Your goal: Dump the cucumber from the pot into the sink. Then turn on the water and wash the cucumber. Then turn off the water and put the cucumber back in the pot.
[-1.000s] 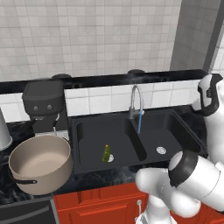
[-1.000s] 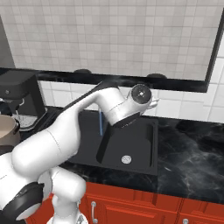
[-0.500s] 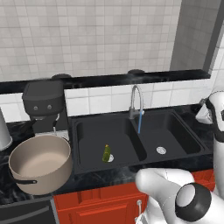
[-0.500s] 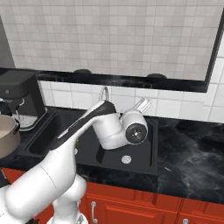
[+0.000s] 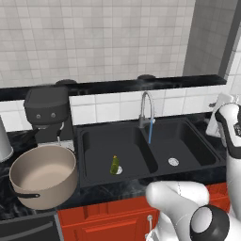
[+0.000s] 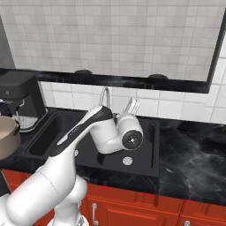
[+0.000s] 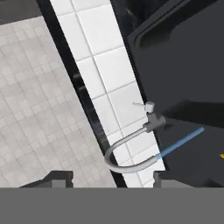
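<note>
I had the cucumber (image 5: 114, 164) standing in the left basin of the sink (image 5: 188, 123), right by the drain. A blue stream ran from the gooseneck faucet (image 5: 147, 109) over the divider. The pot (image 5: 41, 181) sat on the table left of the sink, before the coffee machine (image 5: 47, 113). My jaws stood spread, pinching nothing, faucet (image 7: 131, 151) well ahead.

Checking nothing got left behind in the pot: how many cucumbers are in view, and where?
1. The cucumber stands in the left basin of the sink, by its drain. The pot on the counter to the left looks empty, though its near inner wall is hidden.
</note>
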{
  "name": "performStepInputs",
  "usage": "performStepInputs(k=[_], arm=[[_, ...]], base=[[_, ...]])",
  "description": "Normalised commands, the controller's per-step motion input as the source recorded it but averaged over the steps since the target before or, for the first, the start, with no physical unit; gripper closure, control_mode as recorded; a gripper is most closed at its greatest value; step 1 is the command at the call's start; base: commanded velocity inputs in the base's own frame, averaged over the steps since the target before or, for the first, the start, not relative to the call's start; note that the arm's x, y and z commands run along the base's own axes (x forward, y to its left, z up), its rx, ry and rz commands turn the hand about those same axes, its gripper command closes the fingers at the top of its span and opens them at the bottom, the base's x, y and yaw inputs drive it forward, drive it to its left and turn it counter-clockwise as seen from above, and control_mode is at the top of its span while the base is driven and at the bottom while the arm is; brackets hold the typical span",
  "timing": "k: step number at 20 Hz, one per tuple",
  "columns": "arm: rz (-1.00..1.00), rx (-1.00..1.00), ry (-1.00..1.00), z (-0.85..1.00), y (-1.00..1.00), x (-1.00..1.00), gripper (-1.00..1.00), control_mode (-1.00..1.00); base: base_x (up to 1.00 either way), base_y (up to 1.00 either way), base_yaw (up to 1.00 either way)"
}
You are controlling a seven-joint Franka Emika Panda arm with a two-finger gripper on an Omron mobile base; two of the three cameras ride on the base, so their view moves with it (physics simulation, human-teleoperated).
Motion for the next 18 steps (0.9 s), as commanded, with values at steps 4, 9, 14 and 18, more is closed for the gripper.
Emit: performStepInputs(k=[4, 9, 14, 18], arm=[[0.24, -0.12, 0.00, 0.00, 0.00, 0.00, -1.00, -1.00], [0.17, -0.06, 0.00, -0.10, 0.00, 0.00, -1.00, -1.00], [0.12, 0.00, 0.00, -0.27, 0.00, 0.11, -1.00, -1.00], [0.04, 0.00, 0.05, -0.31, 0.00, 0.37, -1.00, -1.00]], base=[[0.00, 0.00, 0.00], [0.00, 0.00, 0.00], [0.00, 0.00, 0.00], [0.00, 0.00, 0.00]])
